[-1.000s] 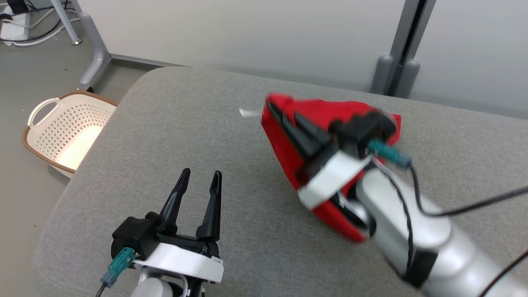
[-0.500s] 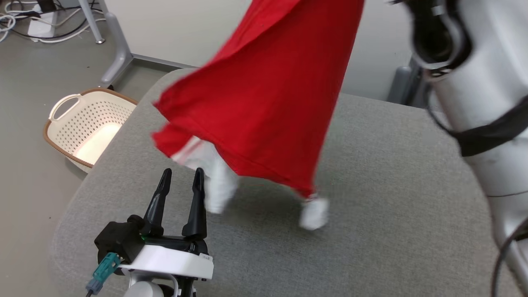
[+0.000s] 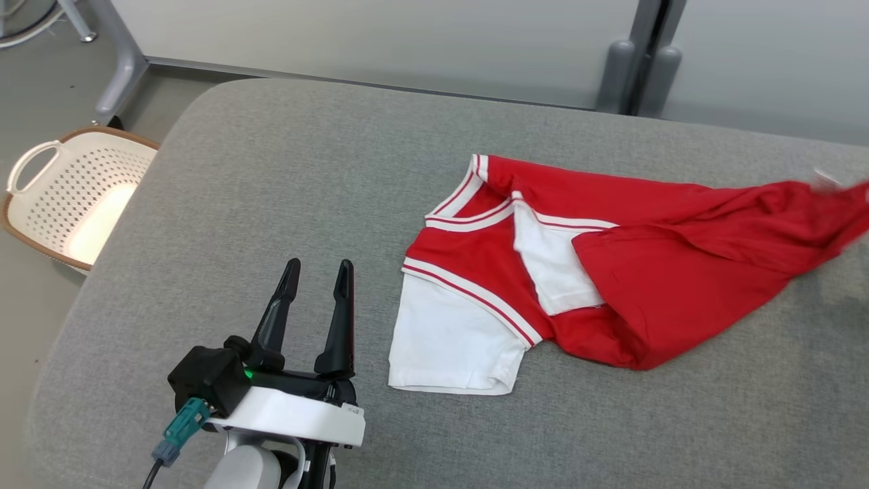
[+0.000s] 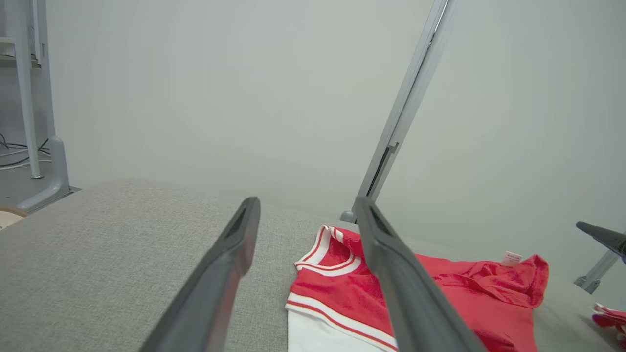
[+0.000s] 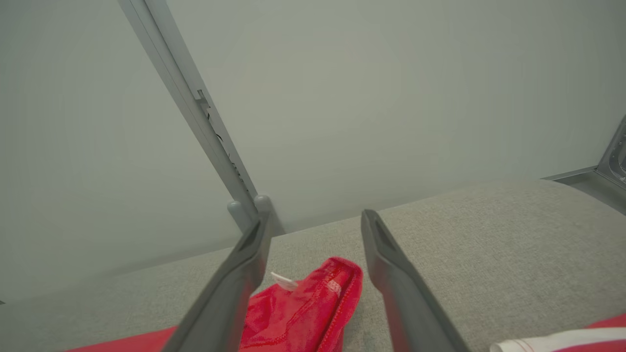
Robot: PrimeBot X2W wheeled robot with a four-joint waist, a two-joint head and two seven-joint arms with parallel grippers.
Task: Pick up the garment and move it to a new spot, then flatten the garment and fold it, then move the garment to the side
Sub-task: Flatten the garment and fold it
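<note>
A laundry basket (image 3: pixel 41 146) sits on the floor off the table's (image 3: pixel 271 170) left edge. My left claw (image 3: pixel 319 265) hovers near the front-left corner, fingers wide apart and empty. The garment (image 3: pixel 611 272) lies from the table's middle out toward its right edge, with its white sleeve (image 3: pixel 448 339) flat, its red body doubled over and its hem (image 5: pixel 313 298) bunched. My right claw (image 5: pixel 317 219) hangs above that bunch, fingers apart, gripping nothing. As I judge it, tugging the bunch could drag the whole shirt rather than spread it, since nothing pins the collar end.
</note>
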